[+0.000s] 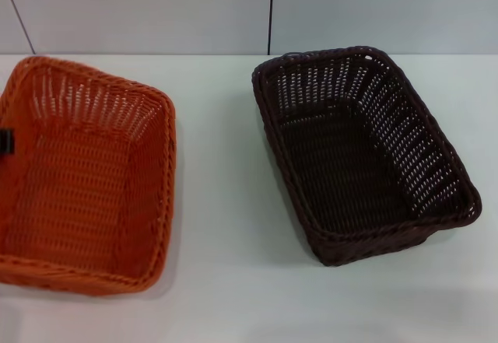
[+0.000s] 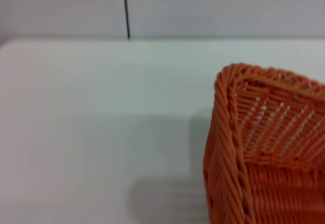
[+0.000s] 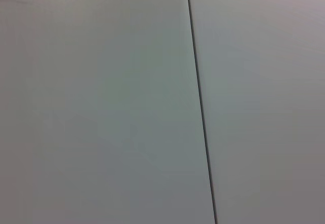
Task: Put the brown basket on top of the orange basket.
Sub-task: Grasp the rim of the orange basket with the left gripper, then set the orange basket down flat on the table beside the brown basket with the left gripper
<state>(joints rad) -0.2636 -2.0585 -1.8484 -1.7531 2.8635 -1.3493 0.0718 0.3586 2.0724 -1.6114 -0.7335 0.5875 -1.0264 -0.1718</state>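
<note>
The orange basket point(image 1: 85, 180) stands empty at the left of the white table, and one of its corners point(image 2: 264, 148) fills the right side of the left wrist view. To its right, a clear gap away, stands the brown basket point(image 1: 358, 156), also empty and turned at a slight angle. Only a small dark part of my left gripper point(image 1: 6, 141) shows, at the picture's left edge by the orange basket's left rim. My right gripper is out of view; its wrist camera sees only the wall.
A strip of bare white table point(image 1: 222, 203) lies between the two baskets. A pale wall with a dark vertical seam point(image 1: 271, 12) rises behind the table's far edge.
</note>
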